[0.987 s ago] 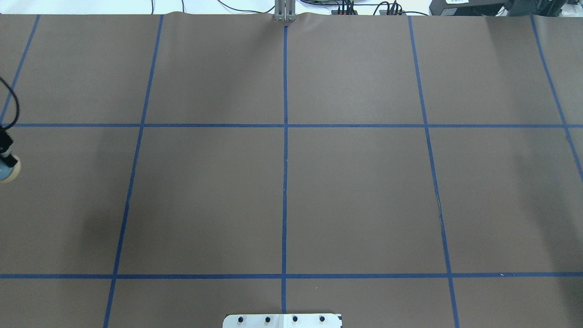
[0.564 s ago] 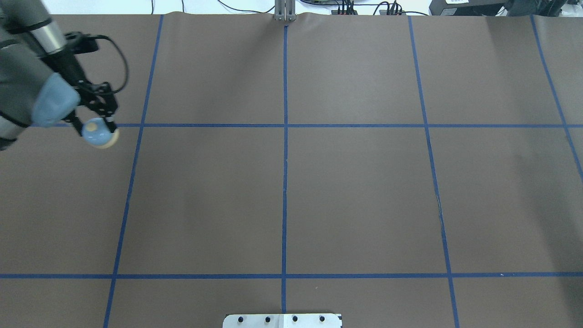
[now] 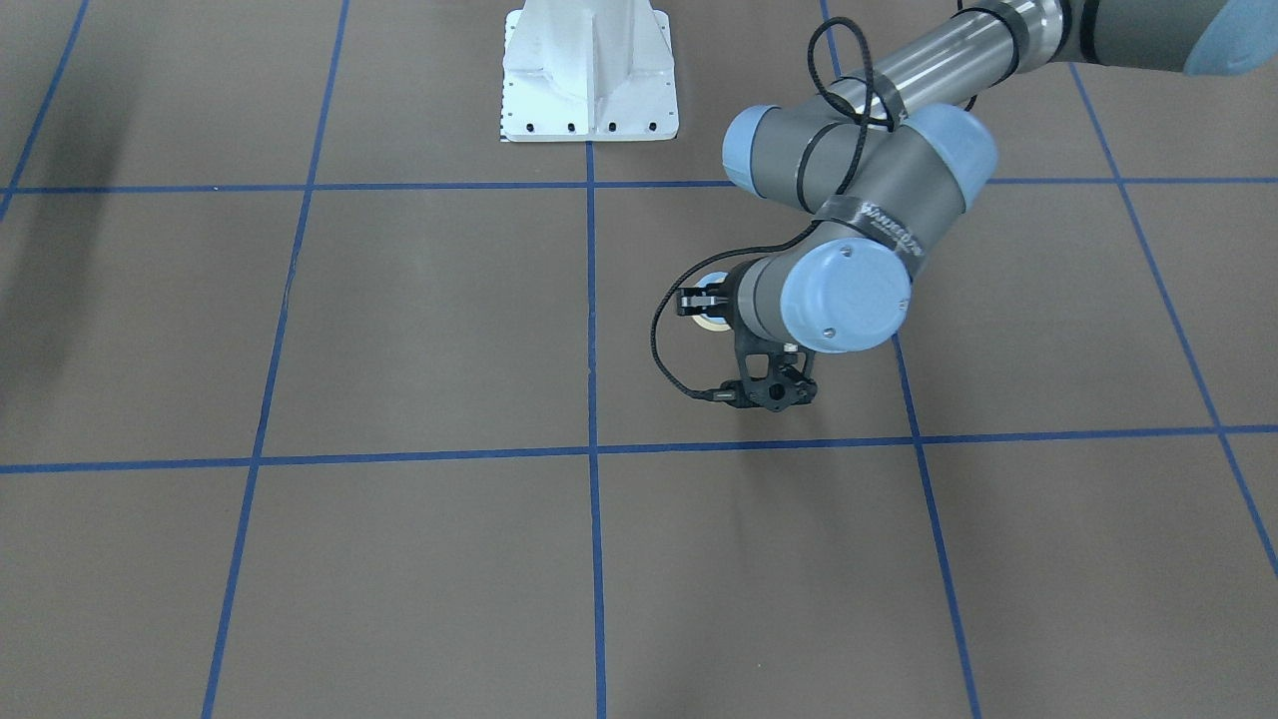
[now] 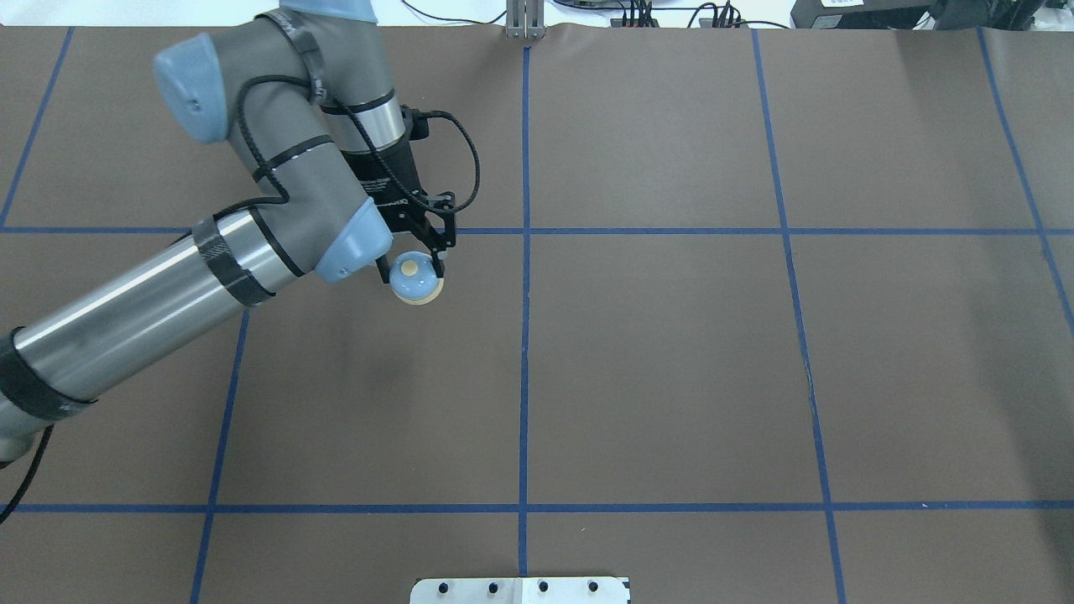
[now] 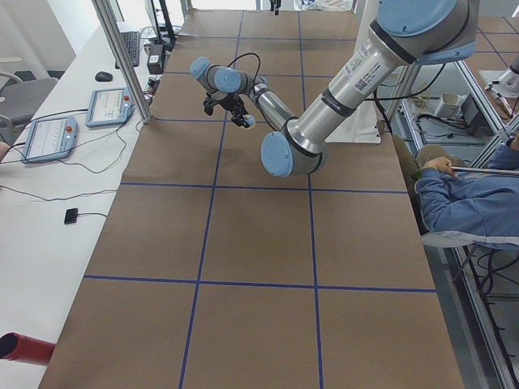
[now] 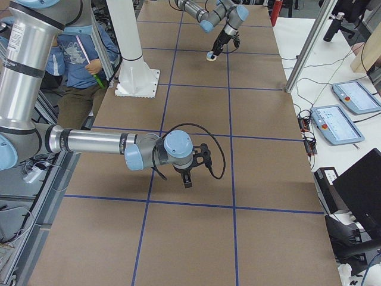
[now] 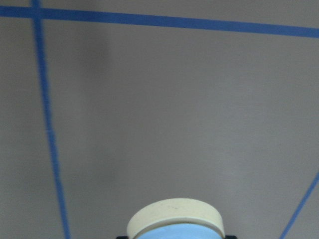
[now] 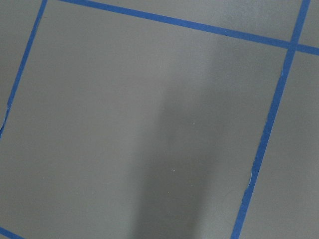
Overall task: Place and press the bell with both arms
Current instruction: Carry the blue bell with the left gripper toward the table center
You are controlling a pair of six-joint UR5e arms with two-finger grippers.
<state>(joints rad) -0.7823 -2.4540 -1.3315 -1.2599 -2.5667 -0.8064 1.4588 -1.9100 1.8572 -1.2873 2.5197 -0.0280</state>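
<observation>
The bell (image 4: 417, 279) is a small light-blue dome with a cream button and a cream base ring. My left gripper (image 4: 411, 268) is shut on it and holds it above the table. It hangs just left of the centre tape line and below the far cross line. The bell also shows partly behind the wrist in the front-facing view (image 3: 712, 307), and its cream ring fills the bottom of the left wrist view (image 7: 174, 219). My right gripper (image 6: 187, 179) shows clearly only in the exterior right view, low over the table. I cannot tell whether it is open or shut.
The white bolted pedestal (image 3: 589, 75) stands at the robot's side of the brown table, which is marked with blue tape lines (image 4: 524, 335). A metal post (image 4: 525, 21) stands at the far edge. A seated person (image 5: 474, 203) is beside the table. Teach pendants (image 5: 49, 138) lie on a side bench.
My left arm has swung in from the table's left edge to the right with the bell in its gripper. It now hangs near the centre line.
</observation>
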